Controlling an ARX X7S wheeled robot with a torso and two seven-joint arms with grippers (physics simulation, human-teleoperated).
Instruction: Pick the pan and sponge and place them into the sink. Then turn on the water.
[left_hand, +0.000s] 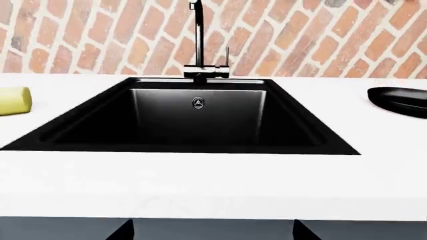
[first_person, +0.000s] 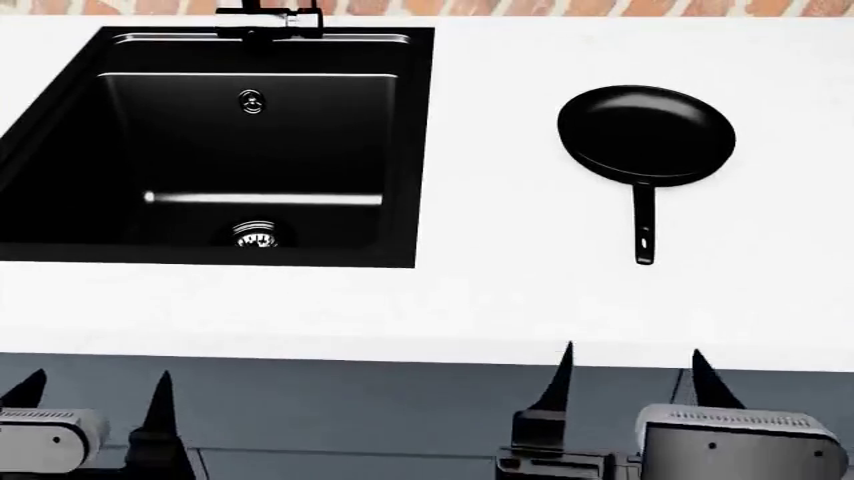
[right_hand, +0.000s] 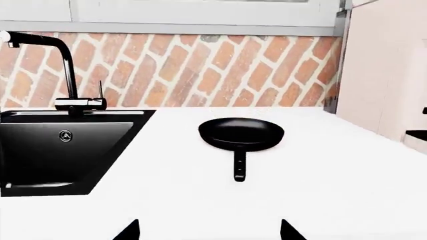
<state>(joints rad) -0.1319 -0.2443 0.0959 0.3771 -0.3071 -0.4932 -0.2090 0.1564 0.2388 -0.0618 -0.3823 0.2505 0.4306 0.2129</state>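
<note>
The black pan (first_person: 646, 135) lies on the white counter to the right of the sink (first_person: 267, 130), its thin handle (first_person: 645, 225) pointing toward me. Seen from the right wrist, the pan (right_hand: 241, 134) is straight ahead. The yellow sponge (left_hand: 13, 100) rests on the counter on the sink's (left_hand: 193, 120) other side, and the head view does not show it. My left gripper (first_person: 94, 395) is open in front of the counter edge, facing the sink. My right gripper (first_person: 630, 385) is open too, short of the pan handle. Neither holds anything.
A tall faucet (left_hand: 198, 40) with a side lever stands behind the sink against the brick wall. The basin has a drain strainer (first_person: 256, 236) and an overflow fitting (first_person: 250, 100). A pale cabinet side (right_hand: 380, 65) rises at the counter's right end.
</note>
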